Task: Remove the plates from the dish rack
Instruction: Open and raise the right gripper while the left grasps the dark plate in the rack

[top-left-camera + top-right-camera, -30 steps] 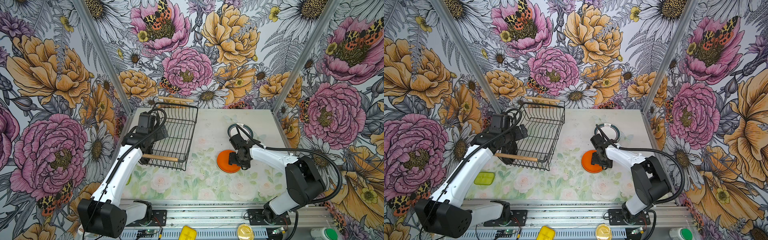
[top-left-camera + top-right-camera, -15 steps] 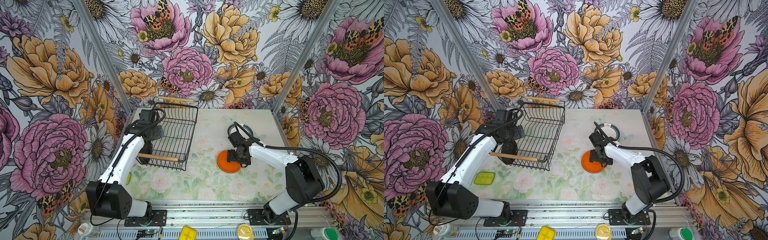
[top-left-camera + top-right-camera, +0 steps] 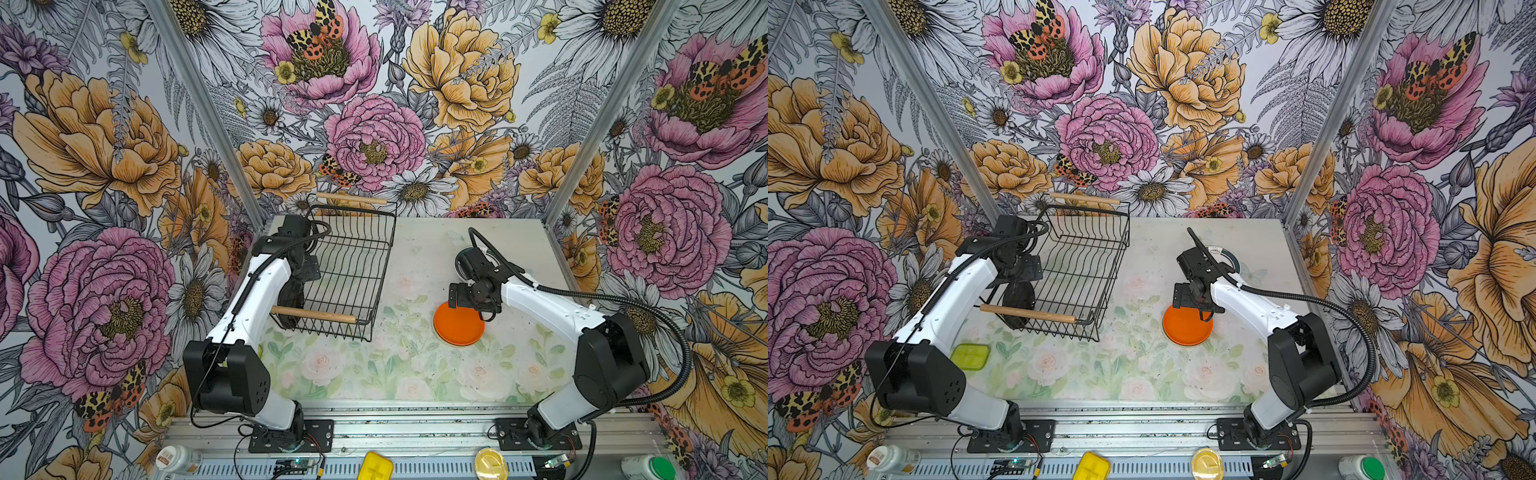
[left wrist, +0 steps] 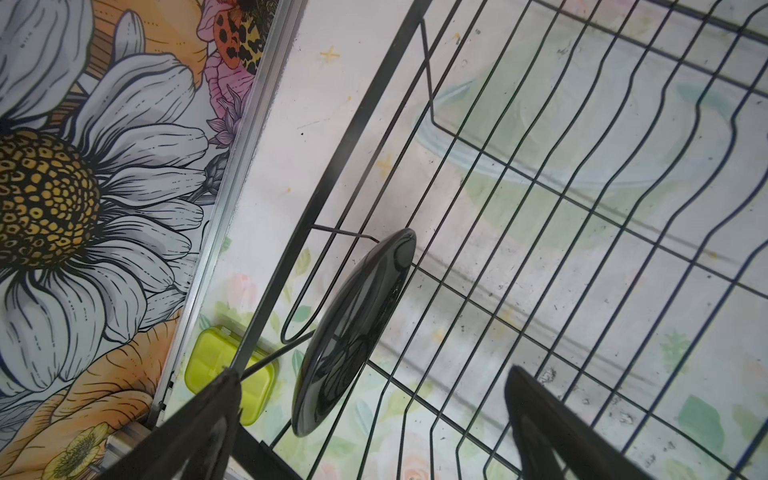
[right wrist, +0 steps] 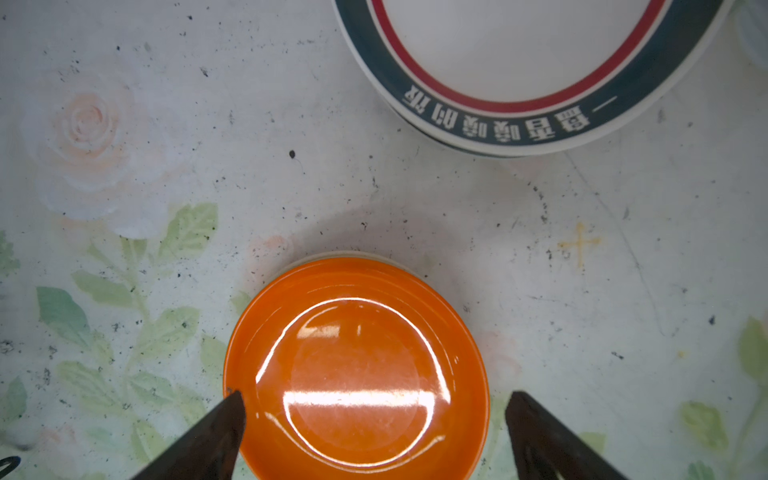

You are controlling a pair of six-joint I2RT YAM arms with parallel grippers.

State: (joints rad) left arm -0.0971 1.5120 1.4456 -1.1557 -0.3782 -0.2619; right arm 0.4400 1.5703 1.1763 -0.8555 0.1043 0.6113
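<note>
The black wire dish rack stands at the back left in both top views. One black plate stands on edge in its near left corner. My left gripper hangs open just above that plate, one finger on each side, touching nothing. An orange plate lies flat on the table, with a pale rim showing under it. My right gripper is open over it, holding nothing. White plates with a dark teal rim band lie stacked behind it, mostly hidden by the right arm.
A yellow-green box lies on the table left of the rack, close to the side wall. The rack has wooden handles at front and back. Floral walls close in three sides.
The right gripper's jaws have spread wider over the orange plate, which now lies free. The left arm has drawn its elbow in and settled its gripper over the black plate.
</note>
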